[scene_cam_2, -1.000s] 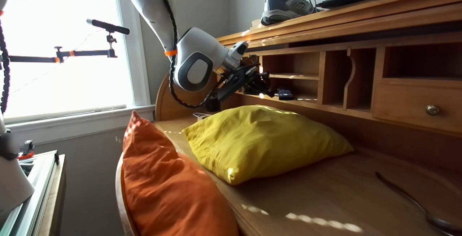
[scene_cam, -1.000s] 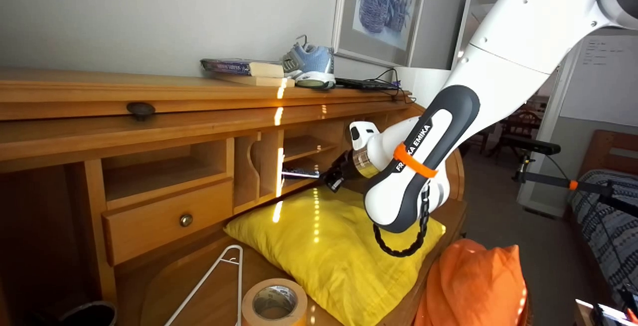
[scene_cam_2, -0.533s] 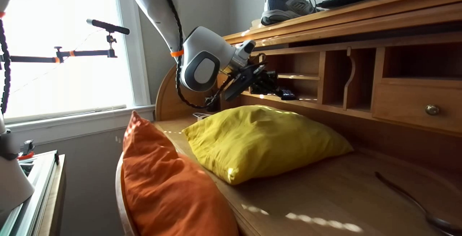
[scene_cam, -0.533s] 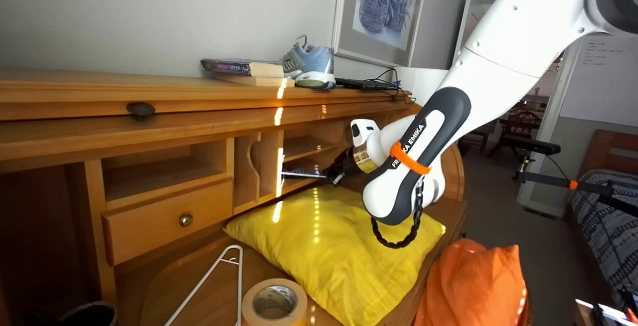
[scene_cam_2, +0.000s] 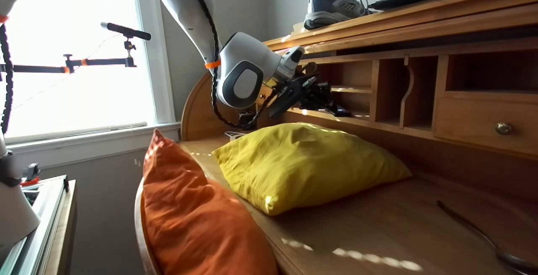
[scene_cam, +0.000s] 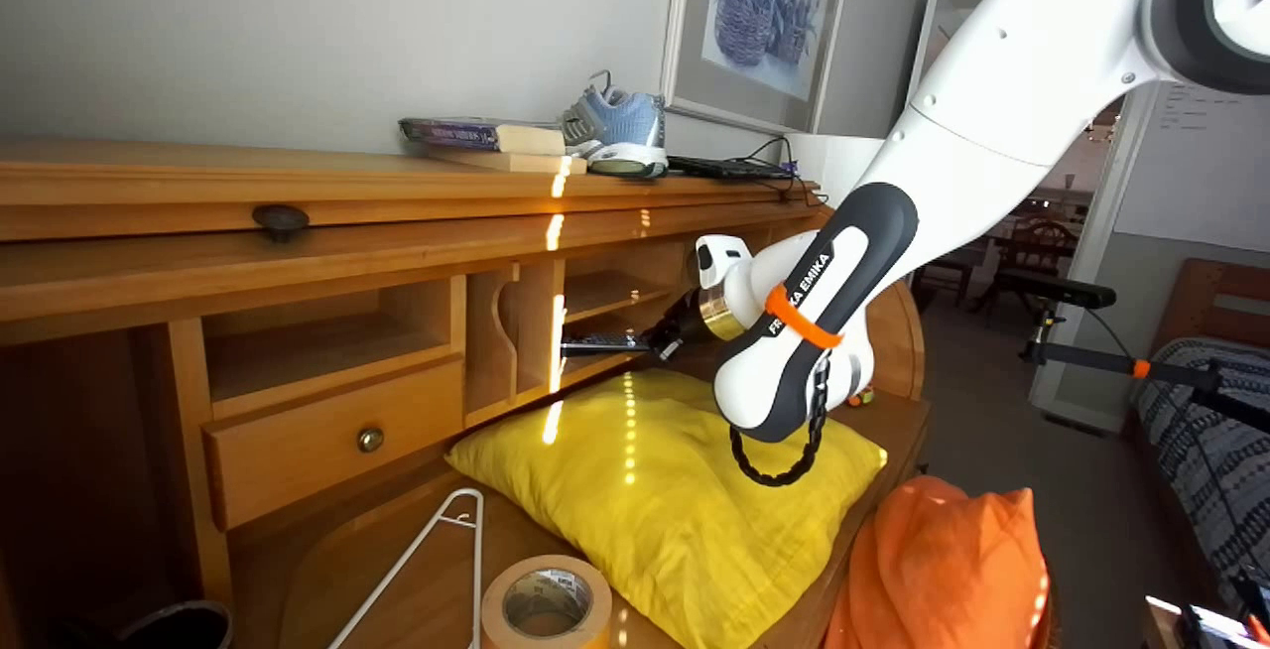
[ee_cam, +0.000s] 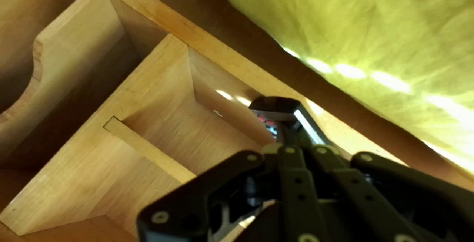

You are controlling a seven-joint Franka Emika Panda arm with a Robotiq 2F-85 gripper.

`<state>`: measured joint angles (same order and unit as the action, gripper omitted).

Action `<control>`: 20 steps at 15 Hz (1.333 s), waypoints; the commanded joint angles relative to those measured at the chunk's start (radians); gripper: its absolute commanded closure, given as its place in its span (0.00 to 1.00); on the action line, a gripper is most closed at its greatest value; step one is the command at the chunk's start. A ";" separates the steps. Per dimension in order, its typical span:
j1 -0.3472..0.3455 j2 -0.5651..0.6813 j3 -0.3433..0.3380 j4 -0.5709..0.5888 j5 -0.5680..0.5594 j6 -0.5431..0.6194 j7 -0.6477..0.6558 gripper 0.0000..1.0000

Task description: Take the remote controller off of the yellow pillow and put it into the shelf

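Observation:
The slim black remote controller point(scene_cam: 603, 342) lies at the mouth of the shelf's point(scene_cam_2: 358, 103) lower compartment, near the front ledge. In the wrist view, the end of the remote controller point(ee_cam: 277, 105) shows beyond my gripper point(ee_cam: 296, 135), partly over the front rail. My fingers are together and overlap its near end; whether they press on it I cannot tell. An exterior view has the gripper point(scene_cam_2: 341, 113) largely covering the remote. Below, the yellow pillow point(scene_cam: 685, 500) rests on the desktop, with the gripper above its back edge.
An upright divider point(ee_cam: 148, 75) and a thin middle board point(ee_cam: 148, 147) bound the compartment. On the desktop are a tape roll point(scene_cam: 546, 604) and a white hanger point(scene_cam: 437, 545). Orange cloth point(scene_cam_2: 197, 220) hangs at the desk's side. A shoe point(scene_cam_2: 334, 8) stands on top.
My gripper has moved rightward in the second exterior view, onto the remote controller, which it now overlaps. The remote looks shifted slightly rightward and more level. The pillow has not moved.

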<state>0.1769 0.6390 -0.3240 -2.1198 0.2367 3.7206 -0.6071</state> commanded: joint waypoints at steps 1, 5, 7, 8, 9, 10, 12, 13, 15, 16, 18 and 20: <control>-0.008 0.029 -0.017 0.042 -0.034 -0.024 0.039 1.00; -0.013 0.055 -0.034 0.077 -0.030 -0.028 0.044 1.00; -0.016 0.067 -0.041 0.095 -0.029 -0.031 0.048 1.00; -0.016 0.065 -0.040 0.093 -0.032 -0.032 0.052 1.00; -0.015 0.055 -0.038 0.083 -0.036 -0.031 0.056 1.00; -0.012 0.045 -0.035 0.071 -0.040 -0.026 0.059 1.00; -0.014 0.007 -0.017 0.025 -0.079 0.002 0.069 1.00; -0.016 -0.007 -0.009 0.009 -0.103 0.009 0.076 1.00; -0.020 -0.037 0.007 -0.030 -0.150 0.028 0.089 1.00; -0.016 -0.049 0.007 -0.049 -0.158 0.025 0.090 1.00; -0.005 -0.061 -0.004 -0.074 -0.148 0.010 0.082 1.00; 0.001 -0.059 -0.016 -0.080 -0.129 -0.001 0.075 1.00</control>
<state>0.1705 0.6098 -0.3227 -2.1480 0.1175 3.7326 -0.5406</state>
